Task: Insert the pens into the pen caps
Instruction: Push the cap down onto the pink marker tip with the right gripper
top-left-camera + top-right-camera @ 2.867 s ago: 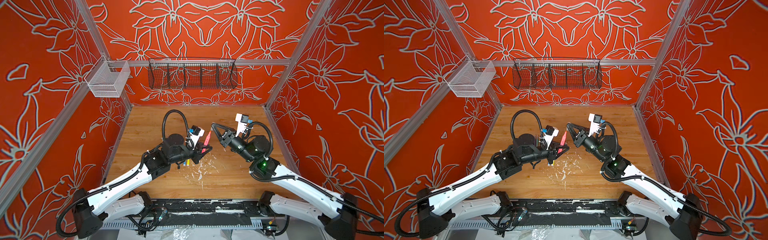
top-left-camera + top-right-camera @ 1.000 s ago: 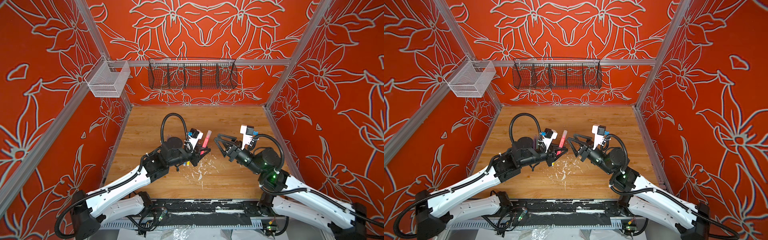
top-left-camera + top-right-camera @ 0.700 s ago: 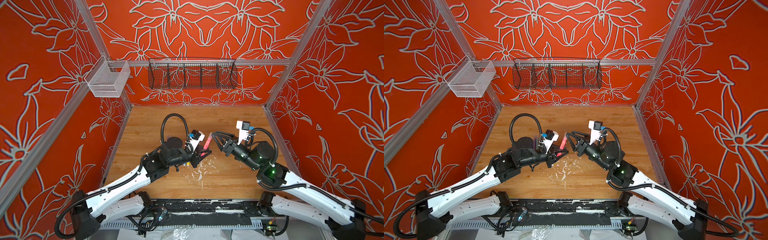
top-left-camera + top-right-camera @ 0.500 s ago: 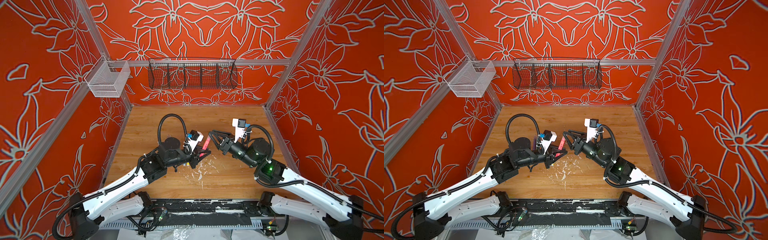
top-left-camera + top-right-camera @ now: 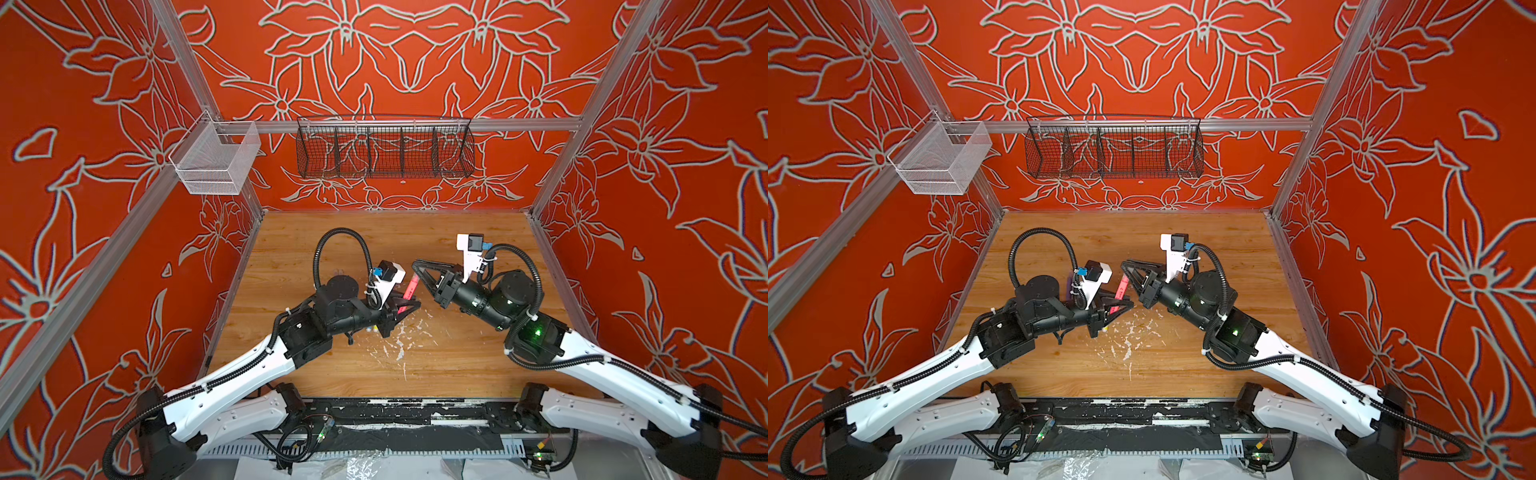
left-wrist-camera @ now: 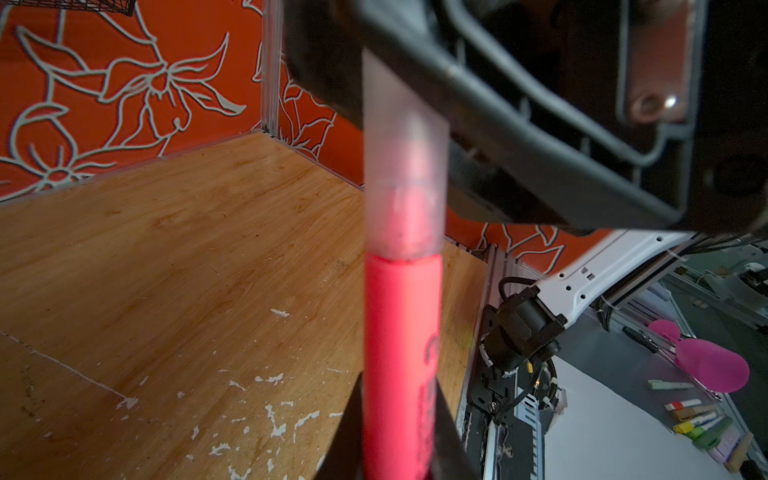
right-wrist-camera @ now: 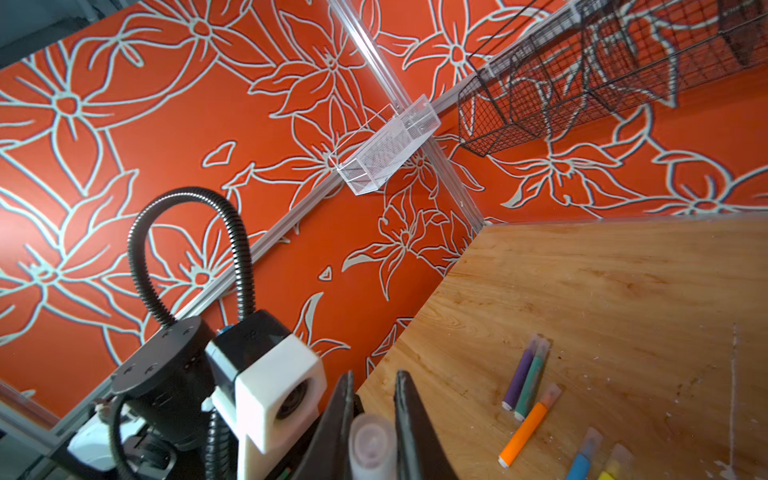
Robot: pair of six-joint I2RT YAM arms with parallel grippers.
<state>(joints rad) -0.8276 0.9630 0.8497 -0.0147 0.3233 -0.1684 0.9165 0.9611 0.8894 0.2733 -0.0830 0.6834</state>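
The pink-red pen (image 6: 401, 353) is held tilted in the air above the middle of the tabletop (image 5: 457, 357). Its lower part is clamped between the closed jaws of the left gripper (image 5: 409, 307). A clear pen cap (image 6: 405, 166) is seated over the pen's upper end, and the coloured barrel can be seen through the cap's lower part. The cap is pinched by the right gripper (image 7: 374, 376), whose jaws are drawn in narrow against both of its sides. The grip is made partway down the fingers (image 7: 409, 415), not at their tips.

In both top views the two grippers are seen meeting over the tabletop, with the pen bridging them.

Five more pens are laid flat on the wood beside the left arm. The purple pen (image 7: 519, 374) and green pen (image 7: 532, 380) lie touching, side by side. The orange pen (image 7: 525, 432) is just beside them. The blue pen (image 7: 582, 459) and yellow pen (image 7: 609, 467) are partly cut off at the picture's edge. A pale translucent cap is seen on one end of each. White flecks (image 5: 399, 353) are scattered over the wood nearby.
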